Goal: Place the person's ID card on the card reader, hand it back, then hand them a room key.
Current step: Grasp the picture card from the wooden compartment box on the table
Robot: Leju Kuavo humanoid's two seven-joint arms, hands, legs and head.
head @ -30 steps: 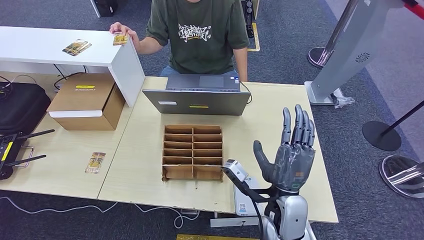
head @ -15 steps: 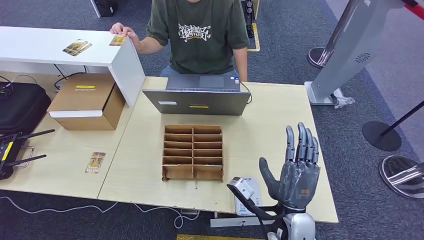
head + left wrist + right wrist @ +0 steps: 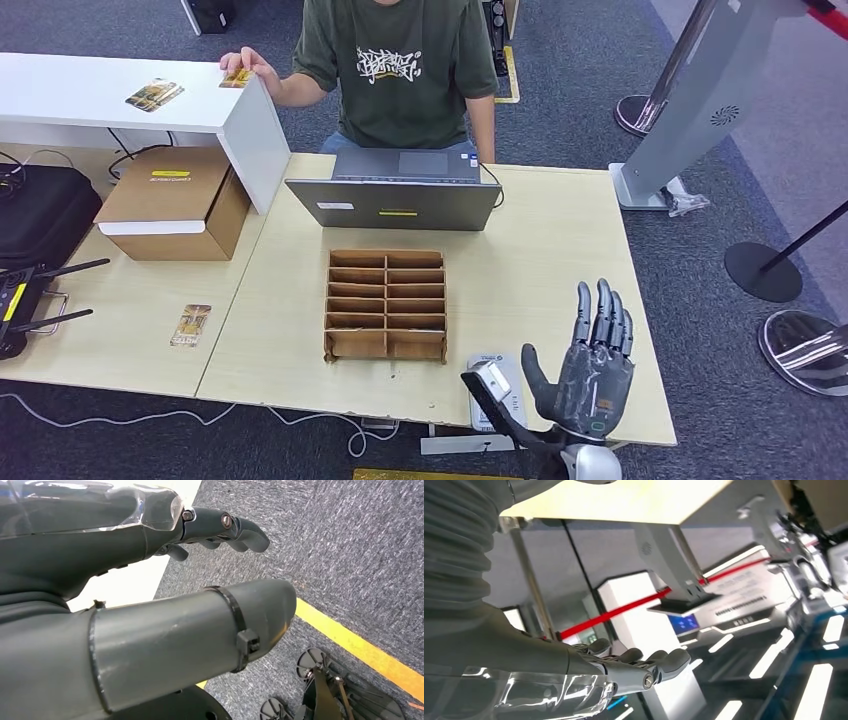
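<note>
Presently, findings as follows.
Right hand point(image 3: 592, 368): raised upright over the near right corner of the tabletop point(image 3: 560, 250), back of the hand showing, fingers point(image 3: 601, 312) straight and close together, thumb apart; it holds nothing.
Left hand point(image 3: 150, 580): seen in the left wrist view above grey carpet with a yellow line; fingers loosely extended, nothing between them.
Card reader point(image 3: 496, 388): small white unit lying flat at the near edge of the tabletop, just beside the right hand's thumb; no card lies on it.
ID card point(image 3: 238, 77): on the white shelf point(image 3: 90, 90) beyond the far left corner of the tabletop, under the person's hand point(image 3: 243, 62).
Room key point(image 3: 190, 325): a printed card lying flat toward the near left of the tabletop; whether it is the key itself cannot be told.
Cardboard organiser point(image 3: 386, 304): mid-tabletop, compartments open toward the viewer.
Laptop point(image 3: 395, 190): at the far edge, in front of the person.
</note>
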